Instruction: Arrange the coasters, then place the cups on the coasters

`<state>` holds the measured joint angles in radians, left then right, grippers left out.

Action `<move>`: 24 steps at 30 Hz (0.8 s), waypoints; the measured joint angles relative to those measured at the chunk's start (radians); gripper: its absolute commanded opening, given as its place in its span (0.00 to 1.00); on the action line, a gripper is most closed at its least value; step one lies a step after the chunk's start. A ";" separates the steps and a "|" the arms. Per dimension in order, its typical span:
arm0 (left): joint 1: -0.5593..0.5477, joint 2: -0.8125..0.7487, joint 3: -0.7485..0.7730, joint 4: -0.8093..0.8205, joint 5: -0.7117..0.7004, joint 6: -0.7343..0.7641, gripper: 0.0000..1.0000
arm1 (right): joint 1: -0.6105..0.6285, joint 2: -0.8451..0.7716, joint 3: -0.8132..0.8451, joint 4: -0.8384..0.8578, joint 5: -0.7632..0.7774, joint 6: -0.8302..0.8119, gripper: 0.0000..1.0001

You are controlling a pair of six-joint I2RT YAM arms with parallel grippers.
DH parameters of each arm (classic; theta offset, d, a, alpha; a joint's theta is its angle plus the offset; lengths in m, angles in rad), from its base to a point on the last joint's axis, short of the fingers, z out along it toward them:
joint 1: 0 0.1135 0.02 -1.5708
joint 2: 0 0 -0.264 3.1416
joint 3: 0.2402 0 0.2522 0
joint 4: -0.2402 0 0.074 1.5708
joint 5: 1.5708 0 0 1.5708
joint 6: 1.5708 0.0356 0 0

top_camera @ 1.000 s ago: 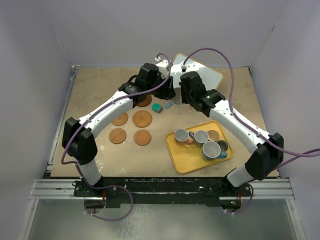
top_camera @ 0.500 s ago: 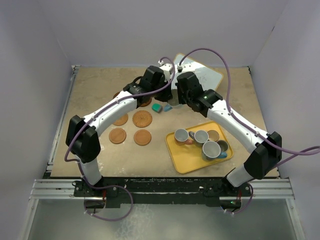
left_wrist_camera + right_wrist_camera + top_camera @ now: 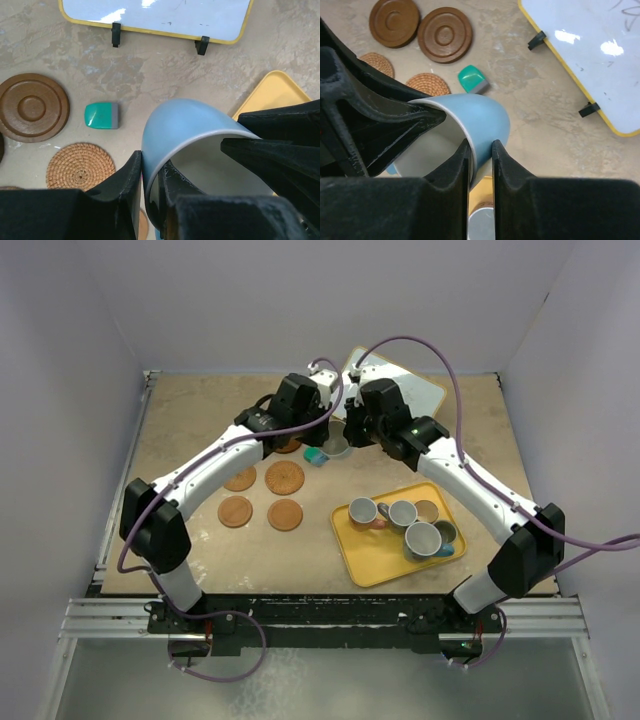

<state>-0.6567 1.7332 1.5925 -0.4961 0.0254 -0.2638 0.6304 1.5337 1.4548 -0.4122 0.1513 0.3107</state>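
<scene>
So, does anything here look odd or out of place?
One thing: the blue cup is between both arms at once, the left jaws pinching its rim while the right jaws sit astride the same wall, their grip unclear. Also, a small teal block lies among the coasters, though it is neither cup nor coaster. Nothing looks spilled or broken.

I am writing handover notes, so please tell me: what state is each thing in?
blue cup: tipped, its wall between both pairs of fingers
left fingers: shut on the blue cup
right fingers: astride the same wall, grip unclear
other cups: upright in the yellow tray
coasters: flat, no cups on them
</scene>
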 measured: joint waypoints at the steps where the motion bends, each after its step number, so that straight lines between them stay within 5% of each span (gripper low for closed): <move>1: 0.002 -0.006 -0.008 -0.001 -0.004 0.007 0.03 | -0.002 0.000 0.000 0.003 -0.018 0.001 0.25; 17: 0.041 -0.061 -0.096 0.047 -0.005 0.058 0.03 | -0.009 0.000 0.011 0.026 -0.224 0.000 0.64; 24: 0.091 -0.088 -0.138 0.072 -0.001 0.106 0.03 | -0.027 -0.033 0.012 0.027 -0.295 -0.024 0.73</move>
<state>-0.5659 1.6451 1.4540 -0.4244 0.0242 -0.1577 0.6033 1.5009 1.4666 -0.3851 -0.1440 0.2863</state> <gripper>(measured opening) 0.096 0.704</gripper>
